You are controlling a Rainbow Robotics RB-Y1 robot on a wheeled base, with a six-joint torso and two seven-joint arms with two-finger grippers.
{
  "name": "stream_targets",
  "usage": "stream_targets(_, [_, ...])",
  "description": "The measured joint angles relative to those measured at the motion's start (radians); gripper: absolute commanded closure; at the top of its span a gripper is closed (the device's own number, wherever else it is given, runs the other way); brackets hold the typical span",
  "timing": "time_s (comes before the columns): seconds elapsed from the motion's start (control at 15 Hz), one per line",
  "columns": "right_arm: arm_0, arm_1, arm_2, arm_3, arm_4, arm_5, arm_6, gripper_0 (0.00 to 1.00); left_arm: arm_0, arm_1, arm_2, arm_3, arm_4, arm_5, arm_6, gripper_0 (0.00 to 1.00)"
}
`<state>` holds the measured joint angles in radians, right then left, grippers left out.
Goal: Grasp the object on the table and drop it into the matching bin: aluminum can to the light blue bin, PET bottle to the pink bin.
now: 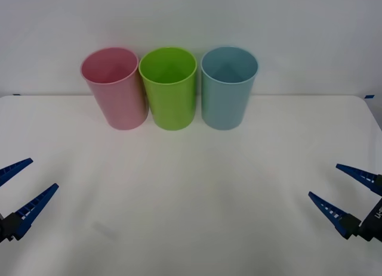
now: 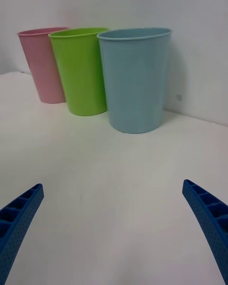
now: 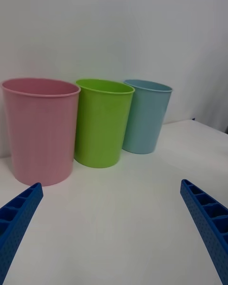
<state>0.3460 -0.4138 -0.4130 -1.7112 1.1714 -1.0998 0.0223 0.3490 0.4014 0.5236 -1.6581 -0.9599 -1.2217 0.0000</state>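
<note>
Three bins in a row at the back, both your grippers spread wide and holding nothing.

The light blue bin [image 1: 229, 88] stands upright at the robot's right end of the row on the white table [image 1: 191, 186], the lime green bin [image 1: 169, 88] just beside it in the middle, and the pink bin [image 1: 114, 88] at the left end, all three close against the far wall. No can is visible on the tabletop. Your left gripper [image 1: 21, 182] hovers at the near left edge, fingers [image 3: 19, 216] wide apart; your right gripper [image 1: 346, 189] sits at the near right edge, fingers [image 2: 209, 218] equally wide, well apart from the bins.
</note>
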Motion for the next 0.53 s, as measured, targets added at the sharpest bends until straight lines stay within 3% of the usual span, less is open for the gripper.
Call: stream_targets(0.53, [0.037,0.000,-0.009,-0.001,-0.013,-0.002,-0.001,0.00,0.000,0.000,0.000,0.000,0.000,0.000,0.000,0.00])
